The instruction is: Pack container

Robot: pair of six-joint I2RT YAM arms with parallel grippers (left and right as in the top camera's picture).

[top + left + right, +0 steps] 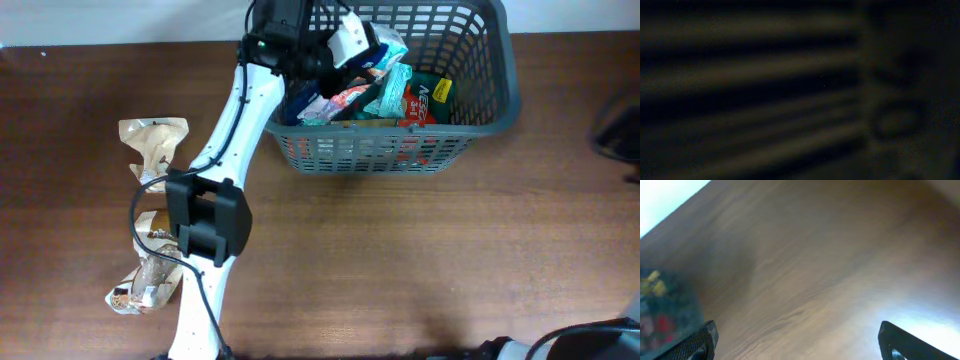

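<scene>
The dark grey basket point(370, 152) stands at the back of the table, right of centre. Several colourful packets point(385, 92) lie piled inside it. My left gripper point(345, 45) reaches over the basket's left rim and sits low above those packets; its fingers are hidden from above. The left wrist view is dark and blurred and shows only faint stripes. My right gripper point(795, 329) is open and empty, its fingers wide apart over bare wood. The basket shows as a blur at the left of the right wrist view point(665, 305).
Beige packets lie on the table's left side, one further back point(152, 143) and one near the front point(148, 288), close beside the left arm. My right gripper shows at the right edge.
</scene>
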